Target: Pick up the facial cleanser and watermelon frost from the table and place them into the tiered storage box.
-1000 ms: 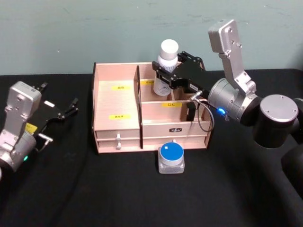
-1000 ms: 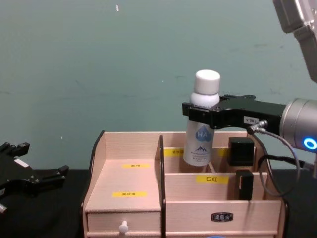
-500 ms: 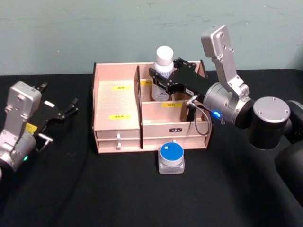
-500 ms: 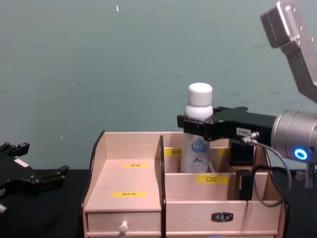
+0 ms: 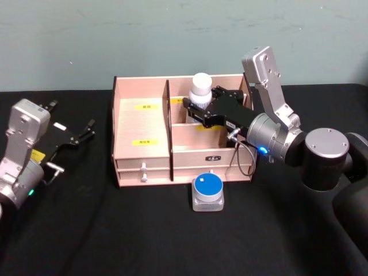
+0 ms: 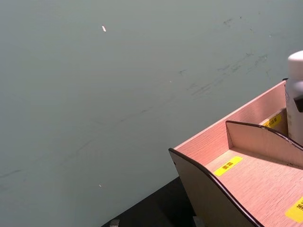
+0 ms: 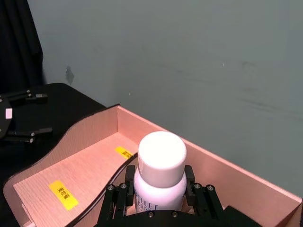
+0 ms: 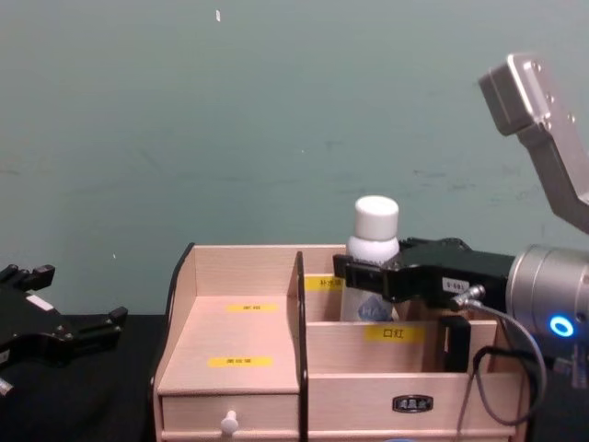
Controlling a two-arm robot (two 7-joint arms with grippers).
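Clamping the facial cleanser [image 5: 201, 86] just below its white cap with the right gripper [image 5: 198, 109], black fingers pressed against both sides of the bottle. Holding it upright, with its lower part down inside the rear compartment on the right half of the tiered storage box [image 5: 141, 80], behind a yellow-labelled divider, and its cap and shoulder above the rim. Cannot tell whether the base touches the compartment floor. Reaching in from the right, with the silver arm angled over the box's right end. Leaving the watermelon frost [image 5: 207, 187], a small clear jar with a round blue lid, upright on the black table [image 5: 144, 230] just in front of the box's drawers, apart from both grippers. Parking the left gripper [image 5: 75, 135] well to the left of the box, low over the table, fingers spread and holding nothing.
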